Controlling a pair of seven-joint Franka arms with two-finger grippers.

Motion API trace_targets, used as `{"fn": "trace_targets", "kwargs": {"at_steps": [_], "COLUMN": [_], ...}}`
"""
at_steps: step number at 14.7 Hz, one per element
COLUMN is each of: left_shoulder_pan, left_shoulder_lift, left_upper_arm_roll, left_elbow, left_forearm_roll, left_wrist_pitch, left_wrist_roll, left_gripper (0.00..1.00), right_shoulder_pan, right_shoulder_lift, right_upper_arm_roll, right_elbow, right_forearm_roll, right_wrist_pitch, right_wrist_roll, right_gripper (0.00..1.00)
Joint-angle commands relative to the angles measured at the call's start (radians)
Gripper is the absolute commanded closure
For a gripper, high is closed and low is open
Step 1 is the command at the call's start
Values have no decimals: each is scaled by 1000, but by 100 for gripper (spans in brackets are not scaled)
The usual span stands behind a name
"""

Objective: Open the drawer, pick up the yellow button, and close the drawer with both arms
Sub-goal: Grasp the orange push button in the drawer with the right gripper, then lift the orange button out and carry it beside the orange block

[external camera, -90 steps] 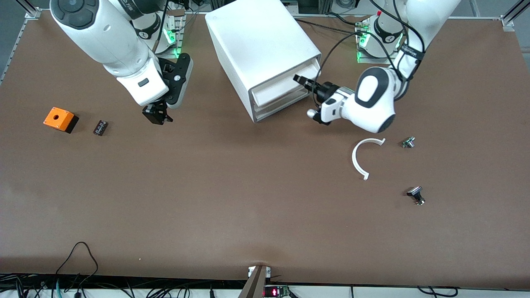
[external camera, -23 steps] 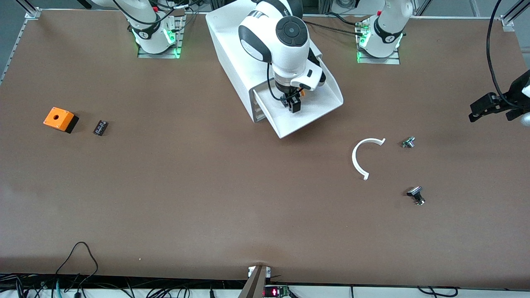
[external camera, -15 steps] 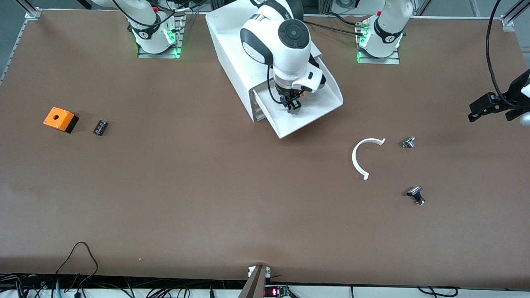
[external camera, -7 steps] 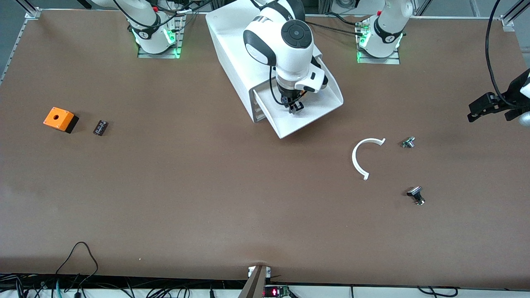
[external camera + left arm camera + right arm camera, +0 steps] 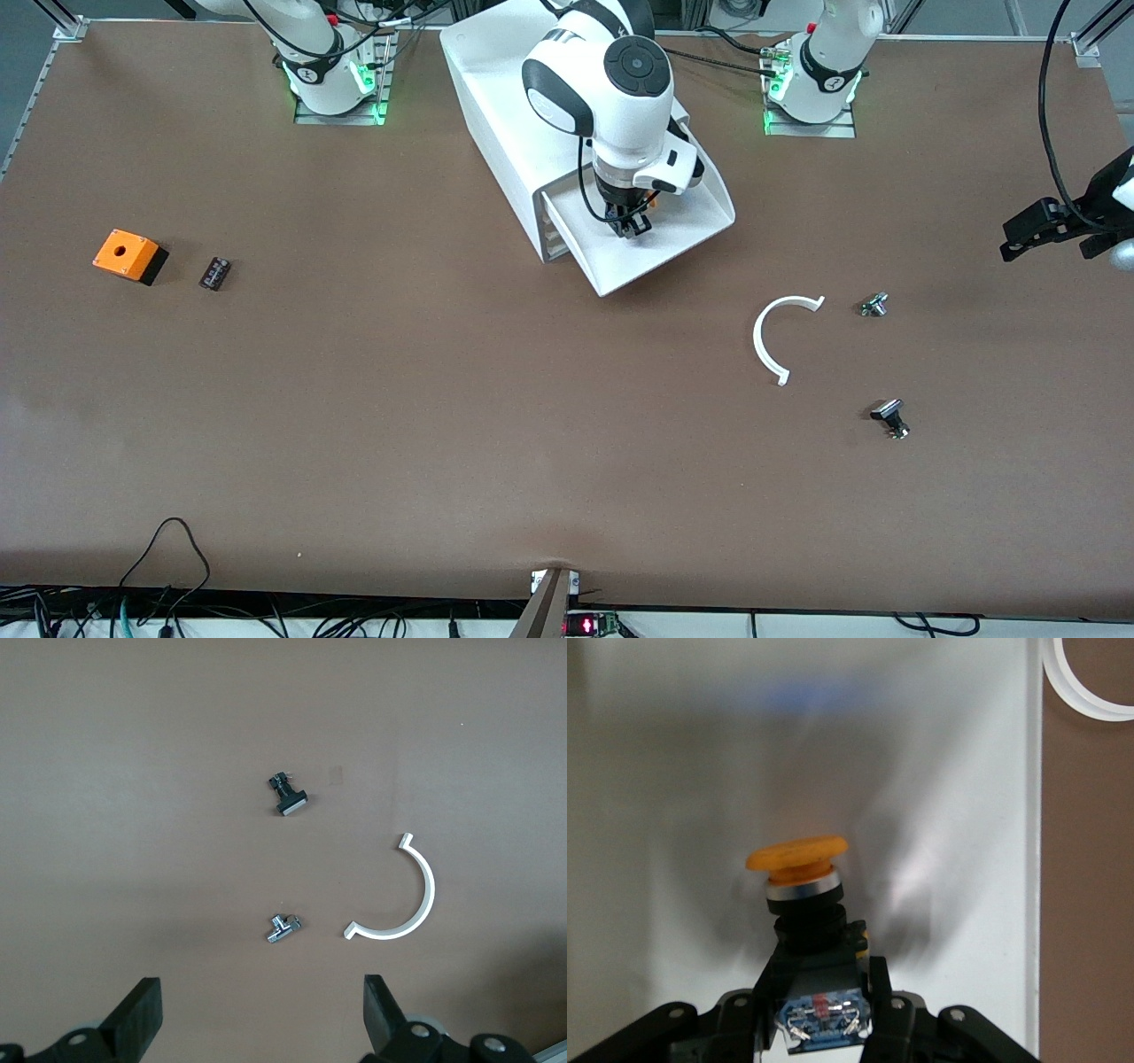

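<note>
The drawer, a shallow white tray, stands pulled out of the top of the white cabinet. My right arm reaches over the cabinet, and my right gripper points down into the drawer. It is shut on the button's black body, with the orange cap sticking out past the fingertips above the drawer's white floor. In the front view only an orange speck of the button shows beside the hand. My left gripper hangs open and empty high over the table at the left arm's end, waiting.
A white C-shaped ring and two small black-and-silver parts lie on the table toward the left arm's end. An orange box with a hole and a small black part lie toward the right arm's end.
My right gripper has closed on the button inside the drawer and moved a long way across and down. The left arm has moved up and a long way across.
</note>
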Motion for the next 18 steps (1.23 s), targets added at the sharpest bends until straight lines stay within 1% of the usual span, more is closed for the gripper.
{"fn": "trace_targets", "kwargs": {"at_steps": [1,2,4,6,8,10,11,12,14,18], "left_shoulder_pan": [-2,-2,-2,-2,-2,-2,-2,-2,0,-8], "left_shoulder_lift": [10,10,10,10,10,10,10,12,12,10], "left_upper_arm_roll": [-3,-3,-3,-3,-3,-1,-1,0,0,-7], "left_elbow": [31,31,31,31,31,31,31,31,31,36], "left_forearm_roll": [-5,-5,-5,-5,-5,-6,-6,-6,-6,-8], "left_wrist_pitch": [-26,-26,-26,-26,-26,-26,-26,-26,-26,-25], "left_wrist_roll": [-13,-13,-13,-13,-11,-11,-11,-11,-11,-11], "left_gripper": [0,0,0,0,0,0,0,0,0,0], "right_shoulder_pan": [6,9,11,6,4,3,4,-2,-15,-106], "right_shoulder_lift": [-60,-74,-103,-120,-140,-140,-140,-140,-131,-82], "right_upper_arm_roll": [-32,-35,-45,-52,-118,-176,-219,-241,-258,-259], "right_elbow": [-1,-1,2,25,36,36,36,34,28,14], "right_forearm_roll": [-10,-13,-66,-93,-96,-96,-94,-88,-87,-79], "right_wrist_pitch": [-24,-26,-21,-18,-12,-12,-11,-11,-15,-17], "right_wrist_roll": [95,147,240,300,339,389,414,448,544,866], "right_gripper": [85,85,85,85,85,85,85,85,85,85]}}
